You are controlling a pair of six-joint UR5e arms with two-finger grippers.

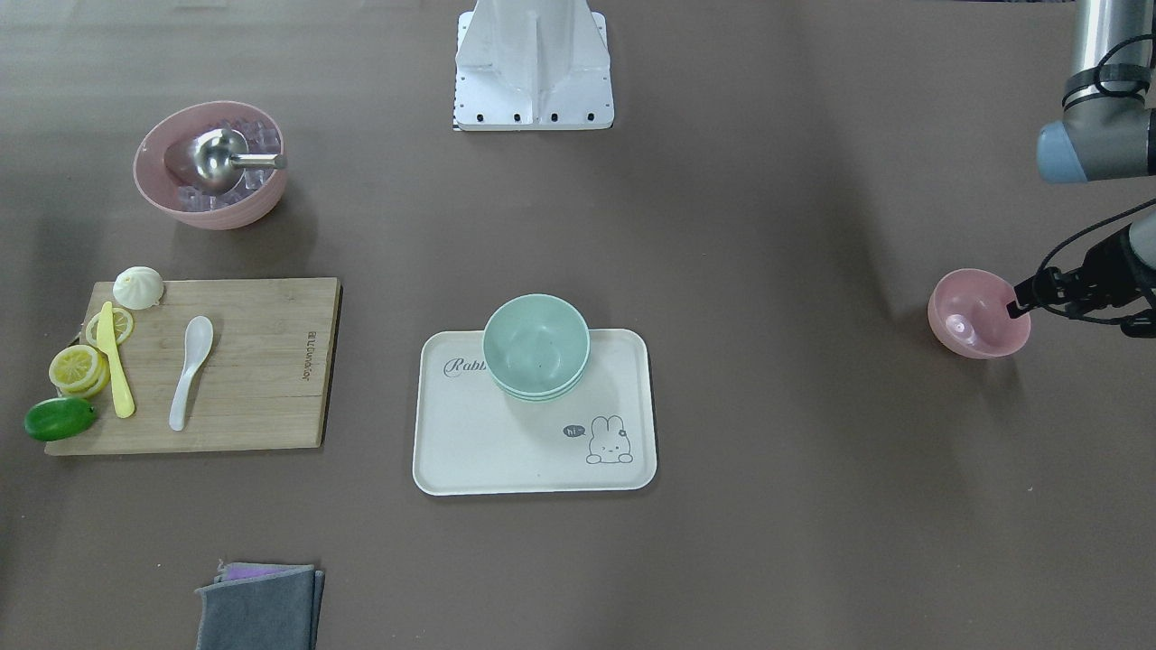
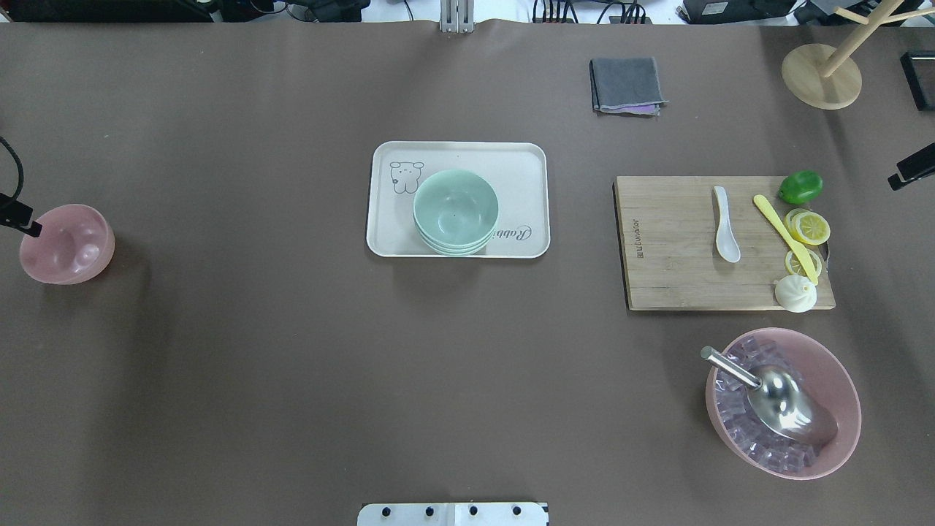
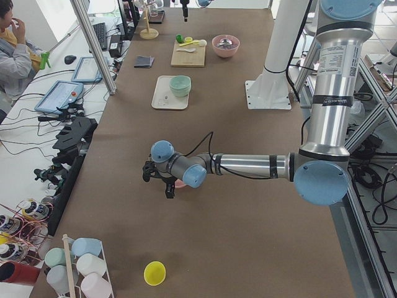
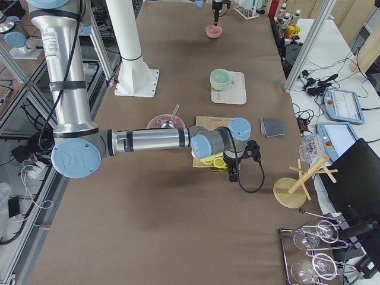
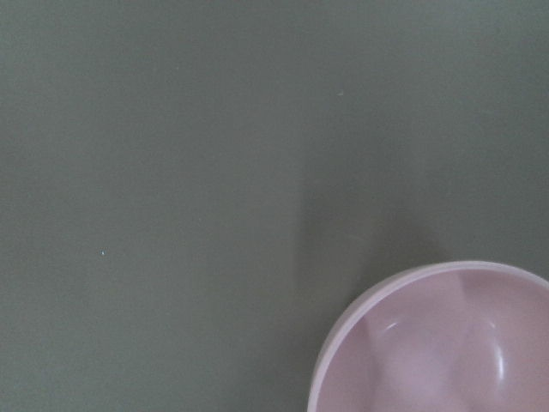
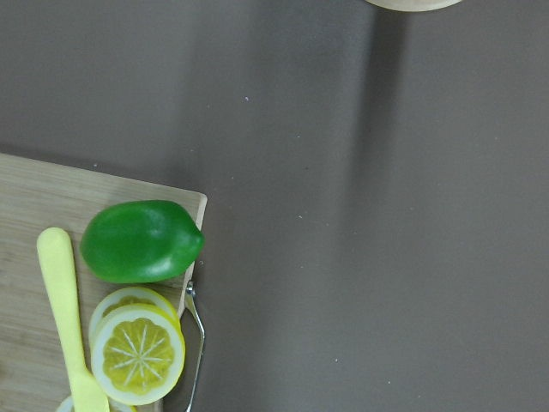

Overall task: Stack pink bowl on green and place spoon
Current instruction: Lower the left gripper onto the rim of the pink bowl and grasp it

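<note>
A small pink plastic bowl (image 1: 978, 313), round, smooth and glossy inside, sits upright and empty on the matte brown surface (image 1: 813, 506). It is far out on the robot's left, well apart from everything else. The black left pincer (image 1: 1019, 305) is at the bowl's rim, on the side away from the tray. I cannot tell how far its jaws are spread or whether they grip the rim.

At the middle lies a cream rectangular tray (image 1: 506, 451) with rounded corners and a rabbit drawing. On it stands a nested stack of mint-green bowls (image 1: 536, 348), the top one empty.

On the robot's right, a bamboo cutting board (image 1: 262, 379) carries a glossy white soup spoon (image 1: 191, 370) lying flat. Near the spoon are a pale yellow plastic knife (image 1: 116, 366), lemon slices (image 1: 77, 368), a white pleated bun (image 1: 138, 287) and, at the corner, a green lime (image 1: 60, 418). Nearer the robot's base, a larger pink bowl (image 1: 226, 215) holds clear ice cubes (image 1: 260, 137) and a shiny metal scoop (image 1: 212, 158).

The right pincer (image 2: 906, 175) hangs beyond the board's lime end, only partly in view. Its opening cannot be told.
</note>
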